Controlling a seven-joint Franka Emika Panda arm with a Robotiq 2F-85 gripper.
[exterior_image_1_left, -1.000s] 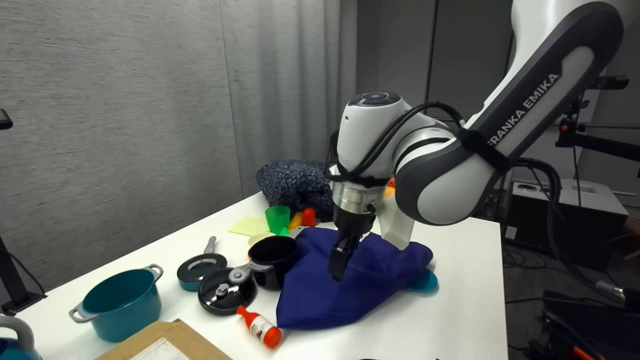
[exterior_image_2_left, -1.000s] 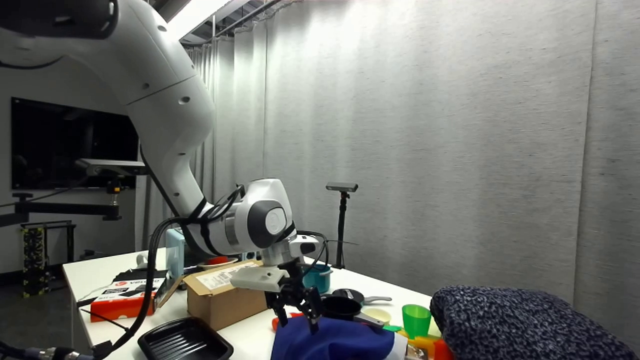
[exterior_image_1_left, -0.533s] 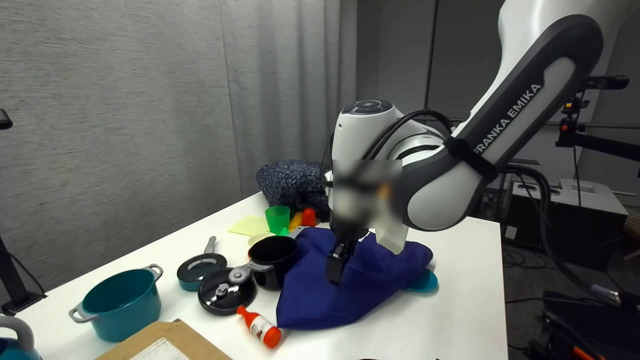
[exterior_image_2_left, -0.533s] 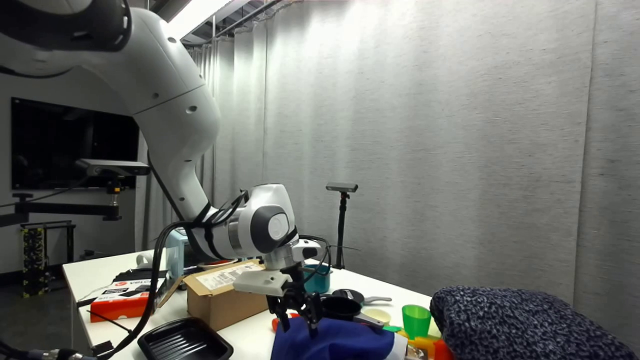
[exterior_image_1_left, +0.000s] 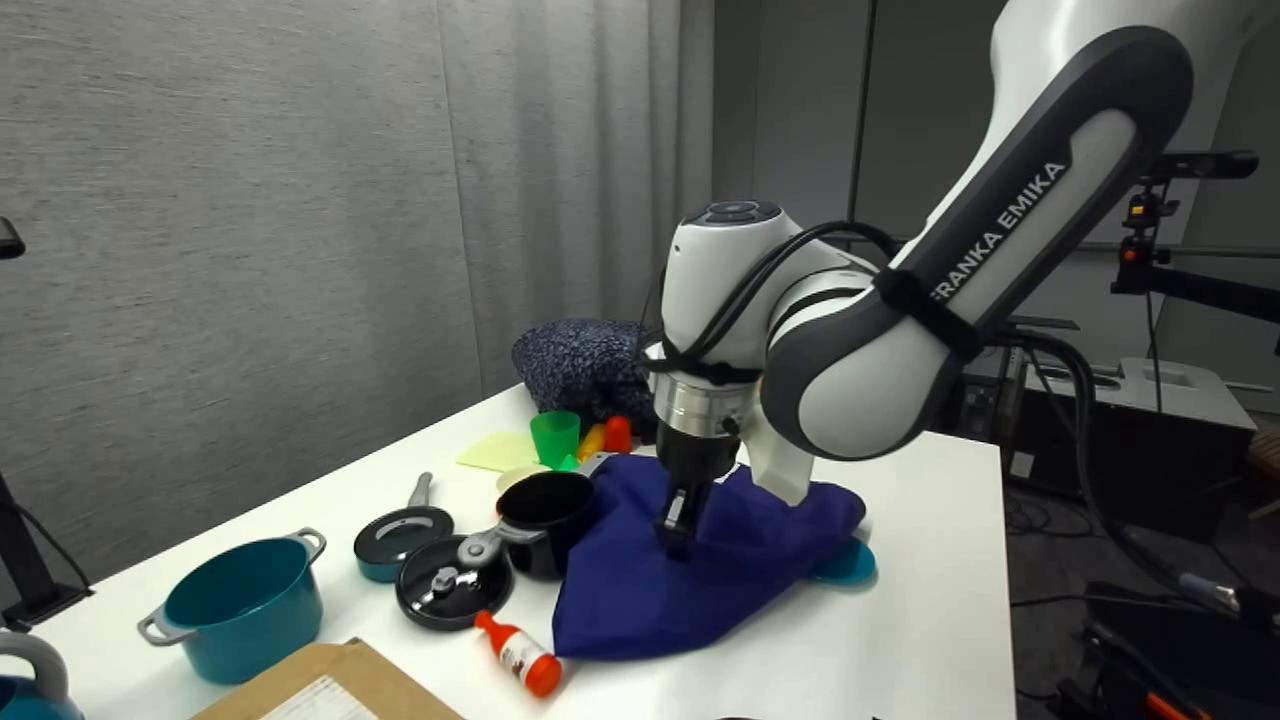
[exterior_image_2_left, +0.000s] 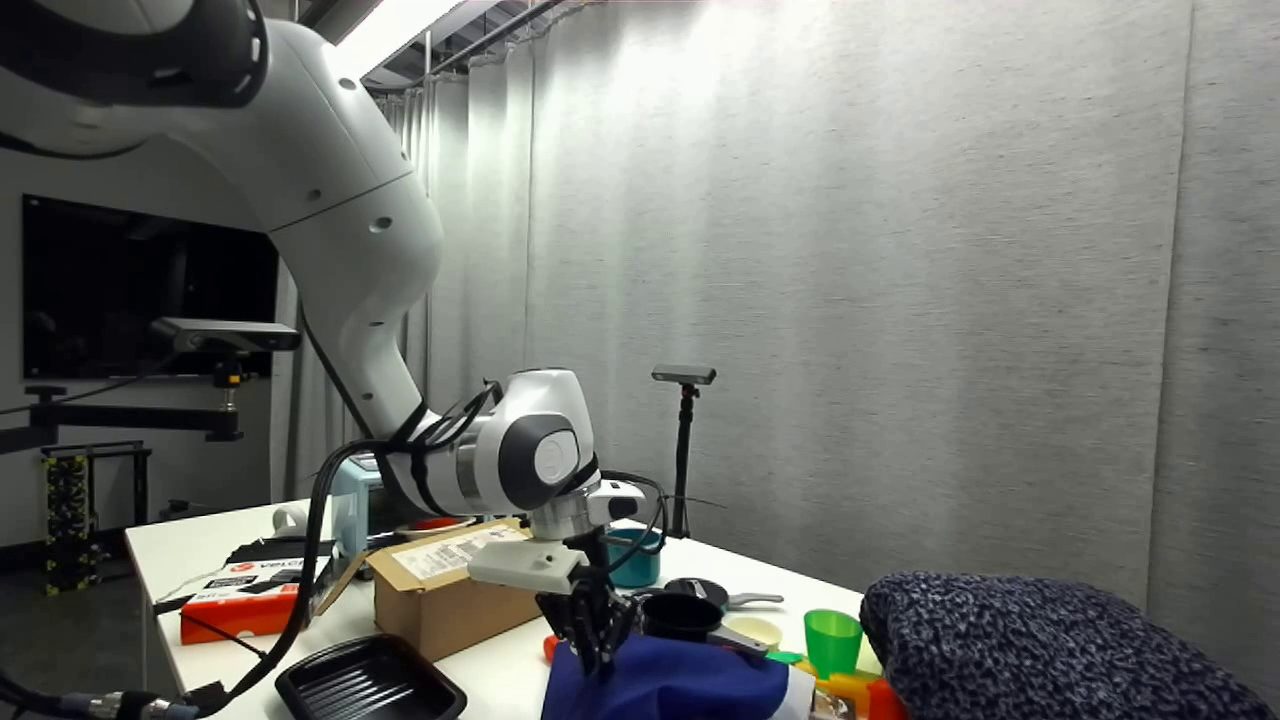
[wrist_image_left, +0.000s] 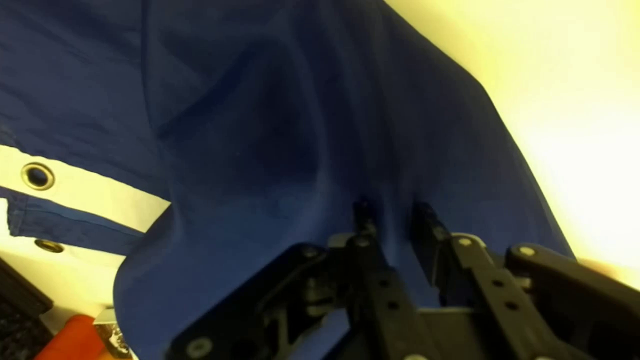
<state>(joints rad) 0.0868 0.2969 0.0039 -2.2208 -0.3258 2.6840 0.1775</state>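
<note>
A dark blue cloth (exterior_image_1_left: 640, 610) lies bunched over part of the white table, and its hem with metal eyelets (wrist_image_left: 90, 192) shows in the wrist view. My gripper (wrist_image_left: 391, 206) points down into this cloth, its fingers partly closed with a narrow gap between them. A fold of the cloth runs up through that gap; whether the fingers pinch it cannot be made out. In an exterior view the gripper (exterior_image_2_left: 597, 662) has its tips at the cloth's surface. A teal object (exterior_image_1_left: 850, 563) pokes out from beneath the cloth.
Beside the cloth stand a black pot (exterior_image_1_left: 545, 505), a black lid (exterior_image_1_left: 450, 600) and a red bottle (exterior_image_1_left: 520, 655). Further off are a teal pot (exterior_image_1_left: 245, 610), a green cup (exterior_image_2_left: 832, 640), a dark pillow (exterior_image_2_left: 1040, 650), a cardboard box (exterior_image_2_left: 455, 610) and a black tray (exterior_image_2_left: 370, 685).
The arm has come down slightly and shifted a little at the cloth. The gripper's fingers have moved much closer together, from wide apart to a narrow gap.
</note>
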